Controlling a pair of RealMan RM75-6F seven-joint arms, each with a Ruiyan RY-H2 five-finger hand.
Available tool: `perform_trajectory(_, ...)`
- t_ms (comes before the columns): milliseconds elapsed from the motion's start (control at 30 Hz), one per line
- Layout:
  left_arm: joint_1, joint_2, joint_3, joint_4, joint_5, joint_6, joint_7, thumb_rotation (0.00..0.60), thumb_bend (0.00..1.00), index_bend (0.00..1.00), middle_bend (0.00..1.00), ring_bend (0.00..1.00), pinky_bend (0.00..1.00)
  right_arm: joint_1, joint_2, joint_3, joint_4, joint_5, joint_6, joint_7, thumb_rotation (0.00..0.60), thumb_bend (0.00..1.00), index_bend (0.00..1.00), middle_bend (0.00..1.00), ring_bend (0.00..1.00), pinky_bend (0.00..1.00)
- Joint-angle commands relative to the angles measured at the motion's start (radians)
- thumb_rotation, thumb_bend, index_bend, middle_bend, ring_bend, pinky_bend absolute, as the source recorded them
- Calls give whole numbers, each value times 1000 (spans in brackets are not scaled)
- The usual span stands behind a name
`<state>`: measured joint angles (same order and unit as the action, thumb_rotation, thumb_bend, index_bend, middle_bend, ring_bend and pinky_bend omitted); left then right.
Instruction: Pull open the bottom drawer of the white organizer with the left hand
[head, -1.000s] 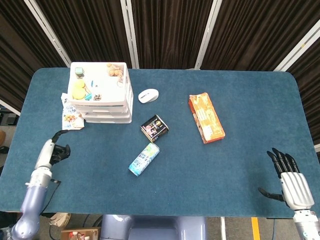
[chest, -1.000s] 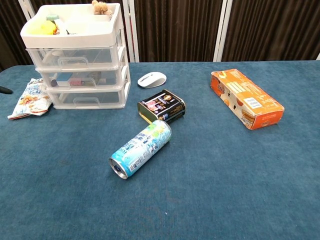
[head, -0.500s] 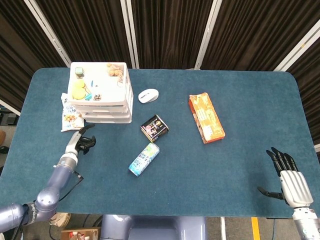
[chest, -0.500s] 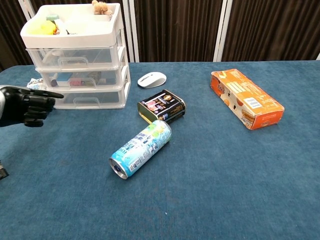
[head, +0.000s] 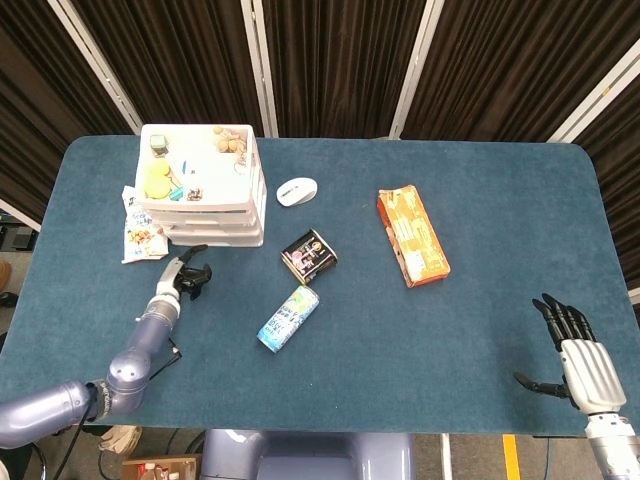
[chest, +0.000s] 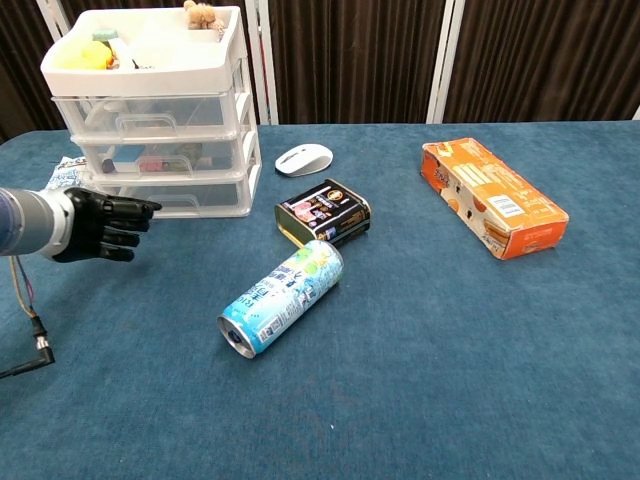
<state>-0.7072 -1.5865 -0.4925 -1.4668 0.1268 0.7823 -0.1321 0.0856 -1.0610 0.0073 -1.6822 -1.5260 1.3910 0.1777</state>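
The white three-drawer organizer stands at the table's back left, its top tray full of small items. Its bottom drawer looks pushed in, and its handle is free. My left hand hovers just in front of that drawer, slightly left of the handle. Its dark fingers reach toward the drawer, hold nothing, and stop a short gap from the drawer front. My right hand is at the near right edge with its fingers spread and empty; the chest view does not show it.
A snack packet lies left of the organizer. A white mouse, a black tin and a tipped drink can lie to its right. Farther right lies an orange box.
My left hand has swung in from the table's left edge, moving right and forward to the front of the bottom drawer. The right hand has barely moved.
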Motion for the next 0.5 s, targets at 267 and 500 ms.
perform_trajectory(267, -52, -62, -17, 83, -46, -35, -5, 600, 656, 138, 987, 957, 904, 1, 5, 1, -5, 3, -2, 11, 600, 111, 0, 0, 0, 19)
perform_trajectory(500, -66, -90, -25, 121, -60, -57, -18, 600, 657, 140, 987, 957, 903, 1, 6, 0, -7, 3, -2, 13, 600, 111, 0, 0, 0, 19)
